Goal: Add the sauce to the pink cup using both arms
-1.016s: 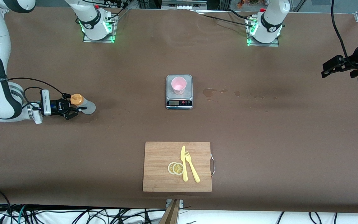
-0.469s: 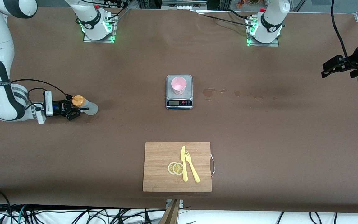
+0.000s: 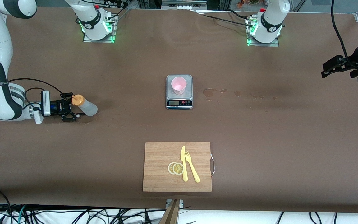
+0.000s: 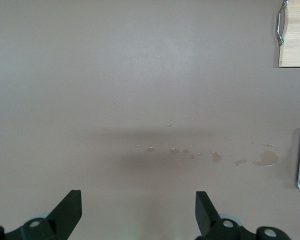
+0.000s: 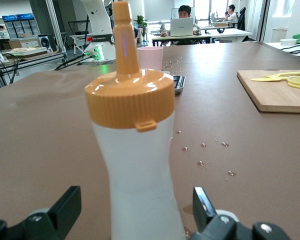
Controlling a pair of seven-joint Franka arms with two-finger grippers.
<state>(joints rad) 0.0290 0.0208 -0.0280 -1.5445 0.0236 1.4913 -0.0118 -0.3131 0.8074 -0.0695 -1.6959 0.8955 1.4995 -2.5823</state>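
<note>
So the sauce (image 3: pixel 84 105) bottle is standing on the brown table (image 3: pixel 259 130) way out toward the right arm's end, whitish body with the orange cap and nozzle on top. The right gripper (image 3: pixel 69 109) is down low right at it, coming in sideways, and its fingers are spread apart with the bottle sitting in the gap between them. In the right wrist view the bottle (image 5: pixel 135 150) fills the middle and both fingers (image 5: pixel 65 205) sit clear of its sides, so nothing's being squeezed or held.

The pink cup (image 3: pixel 178 85) is upright on a small silver kitchen scale (image 3: pixel 179 101) around the middle of the table, well apart from the bottle. Next to the scale, toward the left arm's end, there's a trail of wet splotches (image 3: pixel 210 92) on the tabletop.

Nearer the front camera than the scale is a wooden cutting board (image 3: pixel 160 183) with two lemon slices (image 3: pixel 176 168), a yellow plastic knife (image 3: pixel 184 163) and a yellow fork (image 3: pixel 192 166) lying on it.

The left gripper (image 3: pixel 329 67) is parked up in the air over the left arm's end of the table, just waiting, claw wide open and empty; the left wrist view shows its two fingers (image 4: pixel 67 212) far apart above bare tabletop and those same splotches.
</note>
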